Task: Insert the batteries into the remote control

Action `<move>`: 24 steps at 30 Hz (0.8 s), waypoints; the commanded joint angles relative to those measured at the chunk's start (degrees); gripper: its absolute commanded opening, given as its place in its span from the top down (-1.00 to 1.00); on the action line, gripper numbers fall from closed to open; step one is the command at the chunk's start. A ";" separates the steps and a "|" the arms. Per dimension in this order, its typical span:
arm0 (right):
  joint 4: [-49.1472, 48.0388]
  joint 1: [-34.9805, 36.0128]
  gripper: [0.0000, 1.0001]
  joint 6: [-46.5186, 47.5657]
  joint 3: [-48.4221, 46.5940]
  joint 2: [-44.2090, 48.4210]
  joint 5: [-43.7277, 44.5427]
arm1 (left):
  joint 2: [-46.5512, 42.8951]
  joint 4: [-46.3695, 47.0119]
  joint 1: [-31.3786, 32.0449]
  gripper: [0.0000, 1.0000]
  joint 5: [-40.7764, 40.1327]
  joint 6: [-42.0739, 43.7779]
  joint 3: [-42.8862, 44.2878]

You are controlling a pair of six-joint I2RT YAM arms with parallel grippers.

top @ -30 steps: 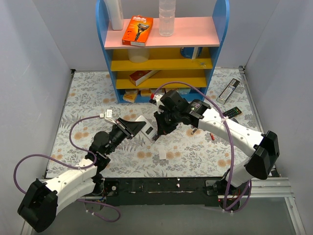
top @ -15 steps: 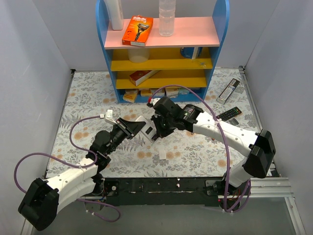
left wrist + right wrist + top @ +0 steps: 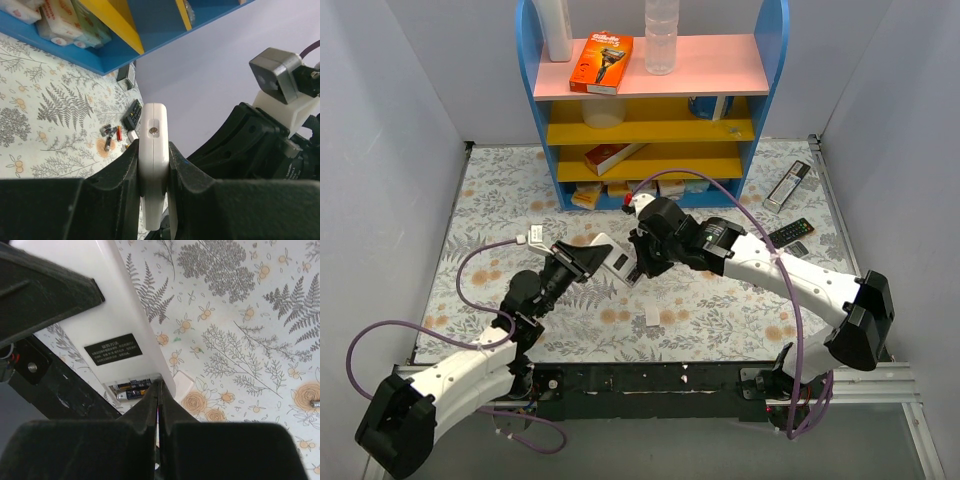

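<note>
The left pincer (image 3: 153, 160) clamps the remote control (image 3: 153, 122) by its broad faces, clear of the table (image 3: 240, 340). The right pincer (image 3: 159, 390), closed on nothing, sets its tips at the open bay, with the batteries (image 3: 131, 389) just beside them. This looks like seating the cells, and a move to the white cover on the table seems due next. The two pincers crowd each other, while open table lies beneath the right one
</note>
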State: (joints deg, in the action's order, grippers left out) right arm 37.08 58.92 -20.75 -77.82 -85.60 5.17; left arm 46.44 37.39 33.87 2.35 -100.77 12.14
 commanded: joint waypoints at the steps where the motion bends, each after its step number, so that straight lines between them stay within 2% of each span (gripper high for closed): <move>1: -5.26 -0.29 0.89 2.03 0.21 3.42 -1.82 | -3.19 2.69 -0.03 1.00 -1.38 -0.92 -2.11; 5: -6.31 -0.82 0.57 4.75 1.96 5.88 -2.71 | -3.10 0.76 -1.08 1.00 -1.65 -0.83 -5.54; 8: -7.28 -1.35 0.16 7.12 5.30 8.08 -3.32 | -3.98 -1.69 -1.61 1.00 -3.82 -1.27 -6.25; 9: -7.63 -1.43 -0.13 8.52 6.27 9.13 -3.67 | -4.24 -2.57 -1.70 1.00 -4.45 -1.10 -6.43; 11: -8.42 -1.35 -0.28 10.37 10.13 9.93 -4.73 | -5.30 -5.72 -1.79 1.00 -5.60 -0.83 -6.52; 12: -8.51 -1.43 -0.43 11.34 11.36 10.36 -4.64 | -5.65 -6.62 -1.96 1.00 -6.56 -0.92 -6.95; 15: -8.52 -1.43 -0.56 16.69 15.76 10.54 -8.33 | -7.41 -9.25 -2.31 1.00 -7.70 -1.18 -7.66; 24: -7.73 -1.26 -0.68 40.25 22.71 8.27 -12.55 | -17.15 -25.07 -2.75 1.00 -15.00 -2.67 -7.66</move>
State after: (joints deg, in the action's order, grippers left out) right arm 30.33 57.49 6.39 -55.88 -76.47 -4.64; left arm 33.89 20.36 31.59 -7.29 -102.28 4.78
